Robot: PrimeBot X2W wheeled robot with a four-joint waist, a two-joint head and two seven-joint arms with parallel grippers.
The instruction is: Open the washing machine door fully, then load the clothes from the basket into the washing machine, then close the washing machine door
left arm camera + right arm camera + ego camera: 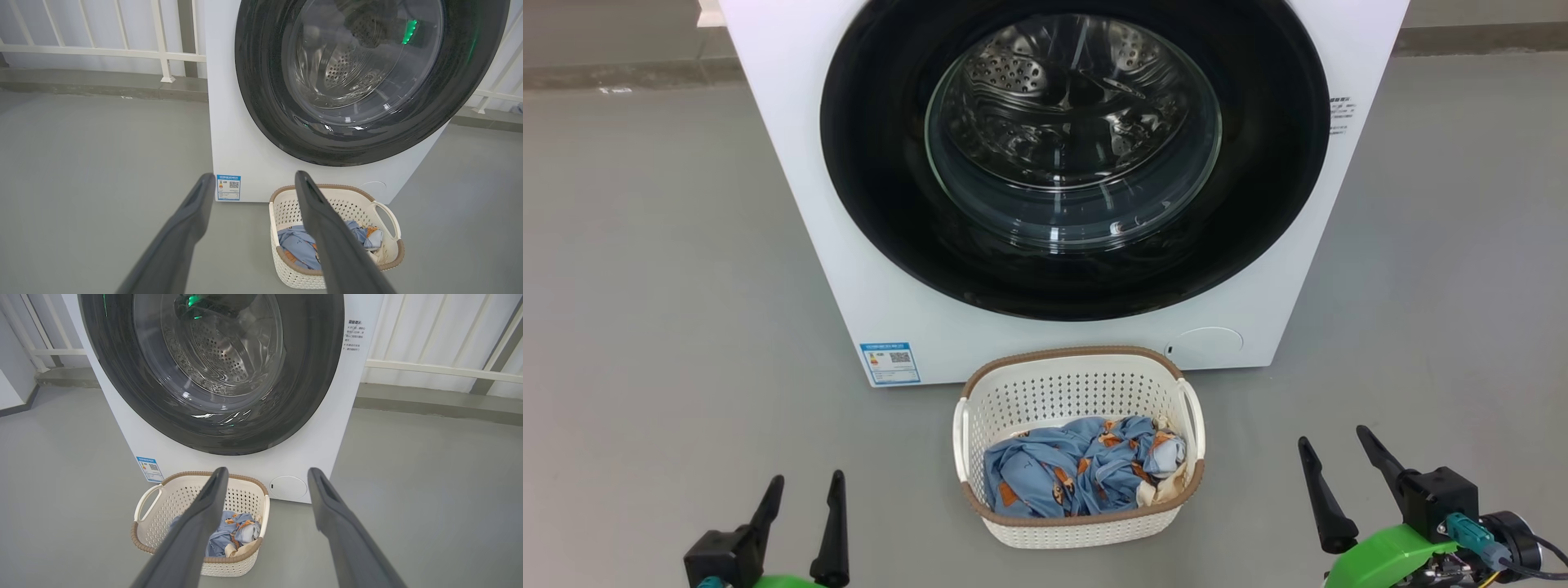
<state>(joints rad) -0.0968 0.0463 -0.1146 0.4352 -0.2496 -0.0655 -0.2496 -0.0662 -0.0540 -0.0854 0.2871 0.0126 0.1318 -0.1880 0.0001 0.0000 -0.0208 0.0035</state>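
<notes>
The left gripper (806, 482) sits low at the left of the head view, its dark jaws spread wide, empty and pointing up the view. The right gripper (1334, 441), low at the right, is equally spread and empty, its jaws leaning leftward.

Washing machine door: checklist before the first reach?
1. washing machine door open for loading: not ok, shut.
2. Handle or latch on its rim located: cannot tell.
3. Fingers of left gripper apart, empty: ok.
4. Fingers of right gripper apart, empty: ok.
5. All clothes inside basket: ok.
6. Basket out of the door's swing: cannot tell; it sits right in front of the washing machine.
</notes>
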